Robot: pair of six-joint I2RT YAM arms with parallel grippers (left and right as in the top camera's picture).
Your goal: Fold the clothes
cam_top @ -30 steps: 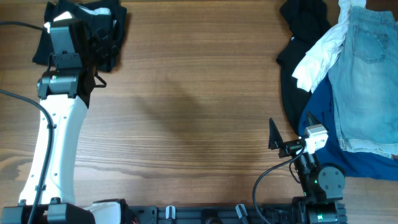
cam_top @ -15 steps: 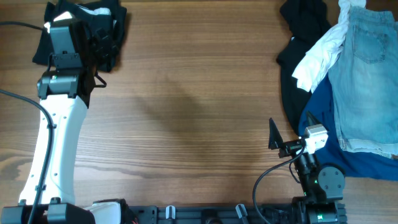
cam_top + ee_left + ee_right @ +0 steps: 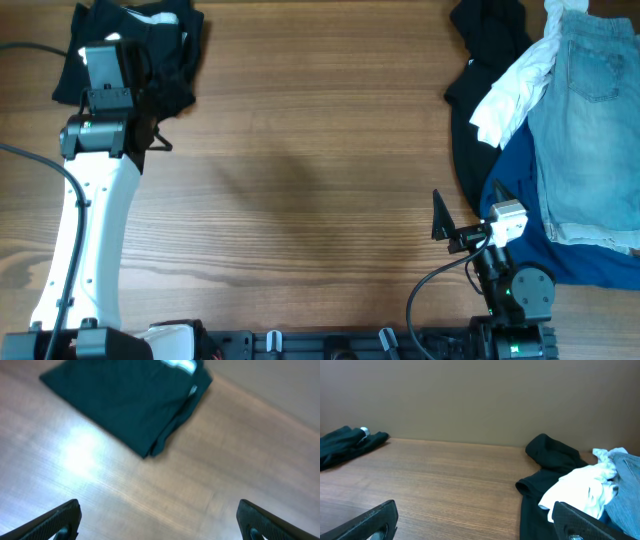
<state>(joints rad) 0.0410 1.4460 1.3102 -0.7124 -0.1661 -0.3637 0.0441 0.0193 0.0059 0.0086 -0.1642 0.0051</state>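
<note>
Wood table (image 3: 320, 150): folded black garment (image 3: 125, 405) at far-left corner. Left gripper (image 3: 157, 510), right gripper (image 3: 475, 510) wide, empty. Draw your left back toward the near edge, no snagging.

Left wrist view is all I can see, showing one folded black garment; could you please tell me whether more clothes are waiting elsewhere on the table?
Observer: Yes. Along the right side of the table, a light-denim garment lies on a bright-blue garment.
Operator: Is anything else lying there?
Observer: A crumpled white garment and a loose black garment lie along their left edge.
Operator: And what about the right gripper, please?
Observer: The right gripper is open and empty, at the near-left edge of those clothes.
</note>
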